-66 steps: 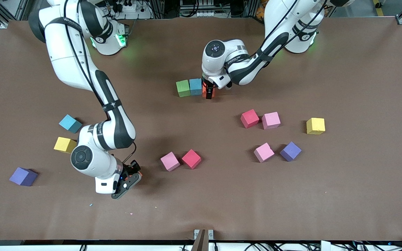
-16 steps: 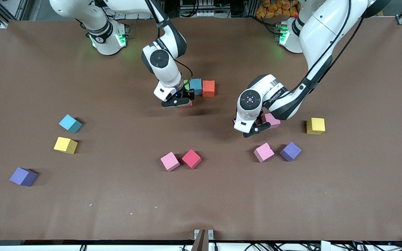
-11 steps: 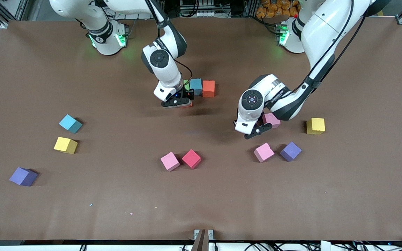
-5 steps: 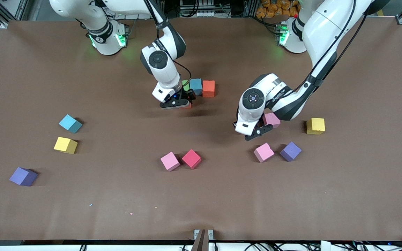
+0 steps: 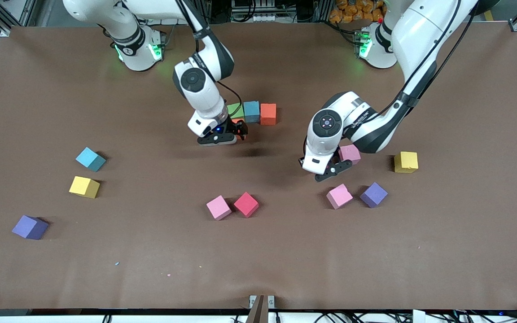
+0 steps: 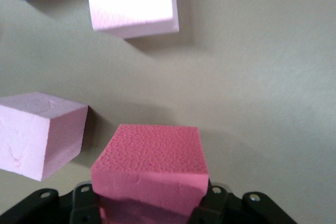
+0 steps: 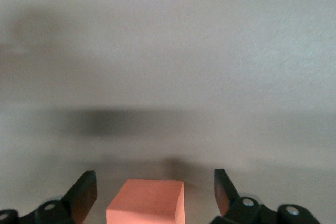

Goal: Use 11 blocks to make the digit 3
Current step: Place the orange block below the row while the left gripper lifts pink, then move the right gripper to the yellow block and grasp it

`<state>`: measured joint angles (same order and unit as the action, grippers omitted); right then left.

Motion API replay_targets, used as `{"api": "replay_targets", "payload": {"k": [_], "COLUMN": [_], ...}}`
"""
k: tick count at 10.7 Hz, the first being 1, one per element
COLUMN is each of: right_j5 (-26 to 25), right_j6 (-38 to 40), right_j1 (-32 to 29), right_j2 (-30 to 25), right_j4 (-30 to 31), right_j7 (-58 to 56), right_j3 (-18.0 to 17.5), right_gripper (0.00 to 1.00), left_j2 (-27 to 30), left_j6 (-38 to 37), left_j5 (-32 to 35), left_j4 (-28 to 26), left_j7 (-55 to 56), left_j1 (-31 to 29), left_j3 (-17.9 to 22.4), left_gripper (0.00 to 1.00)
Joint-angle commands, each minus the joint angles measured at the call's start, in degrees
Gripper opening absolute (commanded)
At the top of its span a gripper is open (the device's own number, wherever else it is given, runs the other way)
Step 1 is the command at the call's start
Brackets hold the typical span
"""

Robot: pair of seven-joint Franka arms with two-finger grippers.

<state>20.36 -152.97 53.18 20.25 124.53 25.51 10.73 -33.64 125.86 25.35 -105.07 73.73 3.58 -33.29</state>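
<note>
- Orange cube (image 7: 147,203) on the table (image 5: 258,251), between the right gripper's (image 7: 153,182) spread fingers and clear of both pads.
- In the front view, the right gripper (image 5: 229,133) low over the table's middle, toward the bases' edge; cube almost hidden beneath it.
- Row (image 5: 251,111) of green, blue and orange cubes just beside that spot, a little farther from the front camera; probably the digit's first bar.
- Orange cube set against the green end of the row, nearer the front camera; likely meant as the single link down to the next bar.
- Fingers wide, presumably to let go without dragging the soft foam out of line.
- Red cube (image 6: 152,161) pinched in the left gripper (image 6: 149,203), pads on two opposite faces, top face showing.
- Left gripper (image 5: 326,168) over the table's middle, toward the left arm's end; the red cube is clear of the surface.
- Pink cube (image 5: 349,153) just beside the held one, apart from it; squared grip probably chosen to avoid nudging it.
- Spare cubes scattered toward both ends of the table, none near the row.
- Digit barely begun: four cubes placed, the red one likely next.
</note>
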Motion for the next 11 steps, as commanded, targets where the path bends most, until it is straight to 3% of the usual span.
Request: {"api": "replay_targets", "payload": {"k": [1,7,11], "right_j5": [0.2,-2.5,-3.8], "right_j6": [6.2,17.7,18.5], "right_j1": [-5.3,-19.3,-29.5], "right_j2": [-2.9,-1.0,0.3], "right_j4": [-3.1,-15.4,-16.5], "right_j7": [-3.9,-21.3,-40.3], "right_j3": [-0.3,-0.3,-0.4], "right_gripper": [1.0,1.0,1.0], "left_j2": [2.0,2.3,2.3], "left_j6": [-0.6,-1.5,-3.3], "left_j5": [-0.8,-0.8,-0.9], "left_j4": [0.2,3.5,5.6], "left_j7": [0.1,-0.3,-1.0], "left_j1": [-0.8,-2.3,-2.6], "left_j3": [-0.5,-0.5,-0.5], "left_gripper": [0.0,0.0,0.0]}}
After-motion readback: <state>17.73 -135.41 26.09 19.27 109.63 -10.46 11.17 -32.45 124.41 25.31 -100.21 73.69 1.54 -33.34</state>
